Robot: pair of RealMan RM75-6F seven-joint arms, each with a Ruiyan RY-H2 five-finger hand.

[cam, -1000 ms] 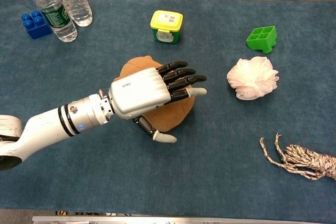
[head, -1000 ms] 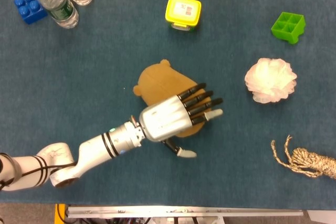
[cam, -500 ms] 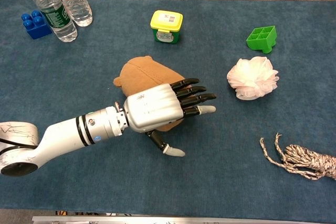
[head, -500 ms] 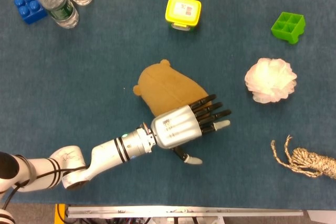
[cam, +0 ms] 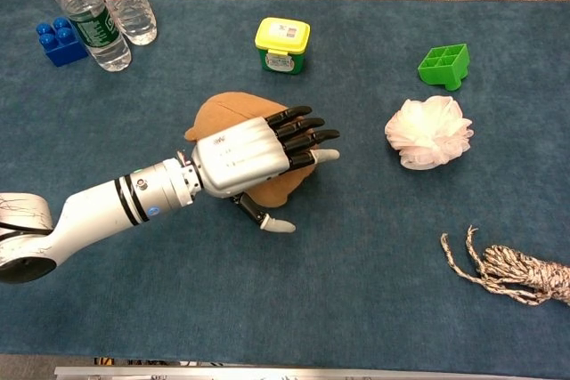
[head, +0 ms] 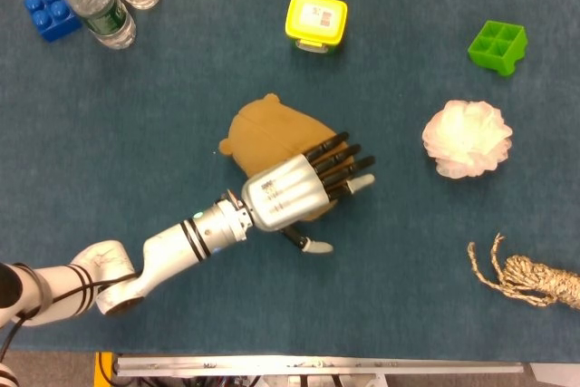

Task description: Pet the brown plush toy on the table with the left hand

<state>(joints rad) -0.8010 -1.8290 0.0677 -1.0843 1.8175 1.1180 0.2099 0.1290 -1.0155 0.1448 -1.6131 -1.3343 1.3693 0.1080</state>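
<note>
The brown plush toy [head: 265, 132] lies flat near the middle of the blue table; the chest view shows it too [cam: 216, 117]. My left hand [head: 294, 189] lies palm down on the toy's near right part, fingers stretched out flat and pointing right, thumb splayed toward the table's front. In the chest view the left hand [cam: 249, 156] covers most of the toy's body. It holds nothing. My right hand appears in neither view.
A yellow lidded box [head: 316, 21] stands behind the toy. Two water bottles [head: 101, 2] and a blue brick [head: 52, 13] sit at the far left. A green block [head: 497, 46], a white pompom [head: 468, 139] and a rope bundle [head: 535, 280] lie to the right.
My left hand slid toward the front right still over the toy, then came back up and left. The toy shifted and turned slightly to the left.
</note>
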